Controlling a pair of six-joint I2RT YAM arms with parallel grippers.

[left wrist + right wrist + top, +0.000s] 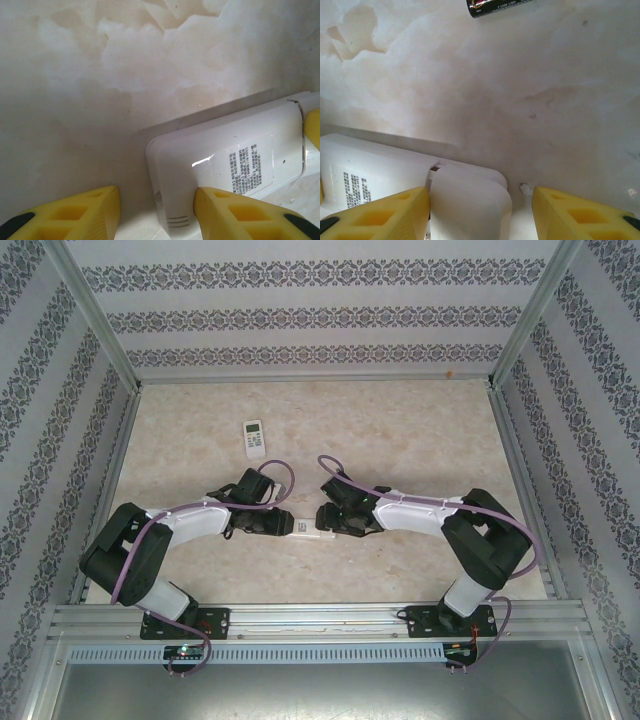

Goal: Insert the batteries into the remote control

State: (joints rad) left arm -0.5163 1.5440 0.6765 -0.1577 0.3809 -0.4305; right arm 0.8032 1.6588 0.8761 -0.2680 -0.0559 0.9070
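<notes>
Marbled beige worktop (400,430) is carrying a white remote control (235,160), lying label-side up between the two arms. Left pincer (155,215) is straddling one end, fingers spread. Right pincer (480,210) is straddling the battery cover (470,200), likewise spread. One dark battery (497,6) is lying on the worktop beyond it.

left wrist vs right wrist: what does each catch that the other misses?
Left wrist: the slotted end of the remote, lying between the jaws of the open left gripper.
Right wrist: a dark battery on the table at the top edge, and the battery cover end, its seam showing a gap, between the jaws of the open right gripper.
Both: the white remote face down, printed label up, on the marbled table.
</notes>
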